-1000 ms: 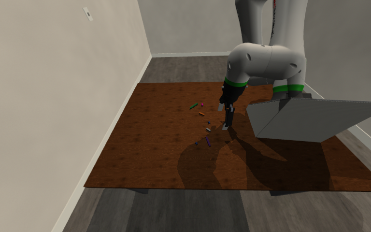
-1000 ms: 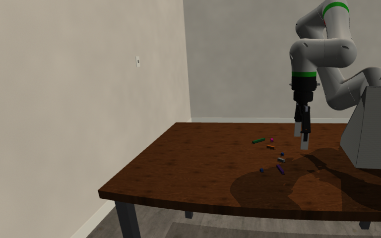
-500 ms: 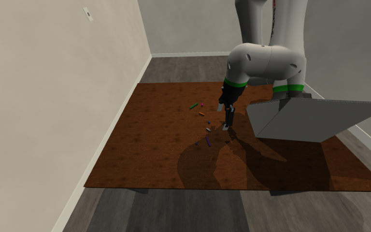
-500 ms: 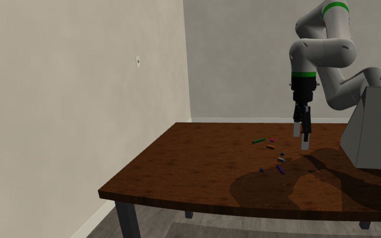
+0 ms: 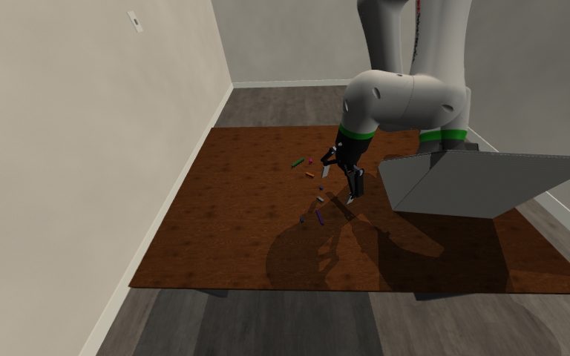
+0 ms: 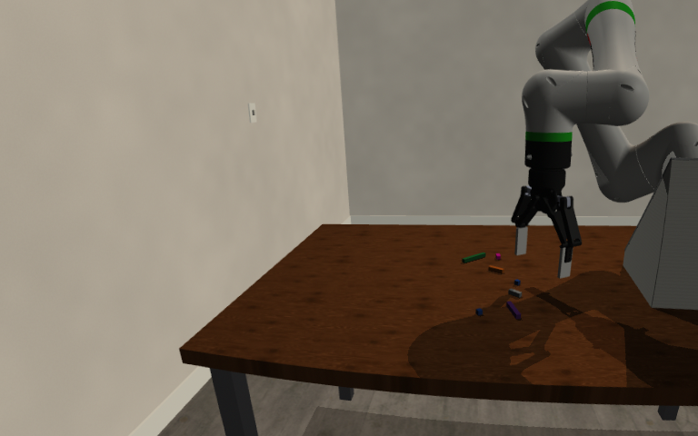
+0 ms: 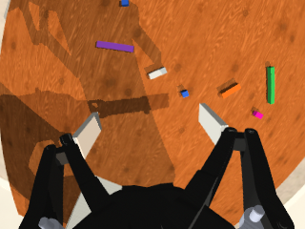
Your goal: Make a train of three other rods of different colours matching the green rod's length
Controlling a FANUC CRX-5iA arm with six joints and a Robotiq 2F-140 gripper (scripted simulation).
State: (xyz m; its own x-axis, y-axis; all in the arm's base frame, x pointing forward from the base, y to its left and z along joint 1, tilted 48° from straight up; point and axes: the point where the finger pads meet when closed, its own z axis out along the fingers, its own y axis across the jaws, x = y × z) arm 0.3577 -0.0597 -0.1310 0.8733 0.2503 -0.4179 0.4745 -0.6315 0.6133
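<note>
The rods lie scattered on the brown table. The green rod [image 5: 297,162] [image 6: 473,257] [image 7: 271,84] lies farthest back, with a short magenta rod [image 5: 310,160] [image 6: 497,255] [image 7: 257,114] beside it. An orange rod [image 5: 309,174] [image 6: 495,269] [image 7: 231,90], a blue cube [image 5: 320,188] [image 6: 516,282] [image 7: 185,93], a grey rod [image 5: 320,199] [image 6: 514,292] [image 7: 156,72], a purple rod [image 5: 320,216] [image 6: 513,310] [image 7: 114,46] and a second blue cube [image 5: 301,219] [image 6: 479,312] [image 7: 125,2] follow toward the front. My gripper [image 5: 337,185] [image 6: 543,259] [image 7: 149,116] hangs open and empty above the table, to the right of the rods.
A large grey angled box [image 5: 470,182] [image 6: 666,242] stands on the table's right side, close to the arm. A wall runs along the table's left edge. The arm's shadow covers the front right of the table.
</note>
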